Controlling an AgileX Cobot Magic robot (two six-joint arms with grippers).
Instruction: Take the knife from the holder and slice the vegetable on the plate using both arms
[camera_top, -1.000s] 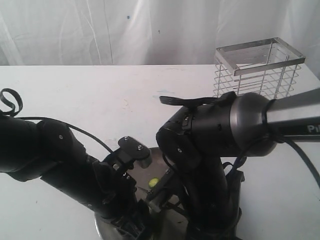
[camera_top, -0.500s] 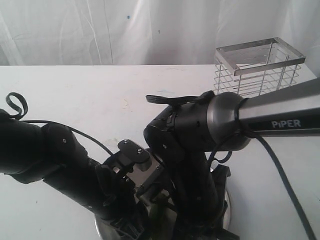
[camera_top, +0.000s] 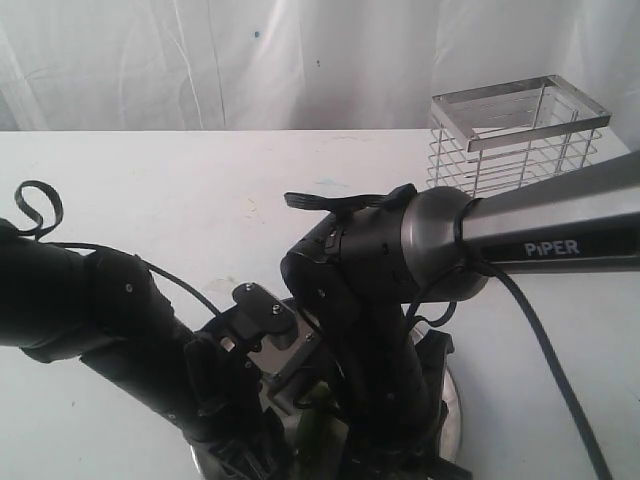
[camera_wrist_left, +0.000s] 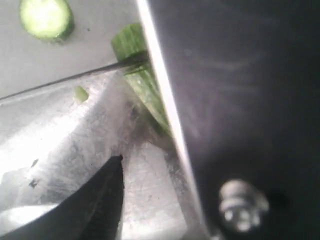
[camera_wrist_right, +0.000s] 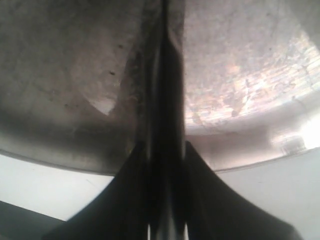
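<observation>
My right gripper (camera_wrist_right: 165, 145) is shut on the knife (camera_wrist_right: 167, 75), whose dark blade runs edge-on away from the fingers over the steel plate (camera_wrist_right: 250, 75). In the left wrist view the knife (camera_wrist_left: 60, 82) shows as a thin line meeting the pale-green vegetable (camera_wrist_left: 142, 85) near its cut end. A round cut slice (camera_wrist_left: 46, 17) lies apart on the plate (camera_wrist_left: 75, 150). My left gripper (camera_wrist_left: 147, 155) stands with jaws apart, the vegetable lying against one finger. In the exterior view both arms crowd low over the plate (camera_top: 455, 420) and hide the grippers.
The wire holder (camera_top: 520, 140) stands at the back right of the white table (camera_top: 150, 190), with nothing showing inside it. A small green crumb (camera_wrist_left: 80, 93) lies on the plate. The right arm's grey joint (camera_top: 440, 240) and cables hang over the plate.
The right arm has swung left and lower over the plate. The left arm has sunk slightly.
</observation>
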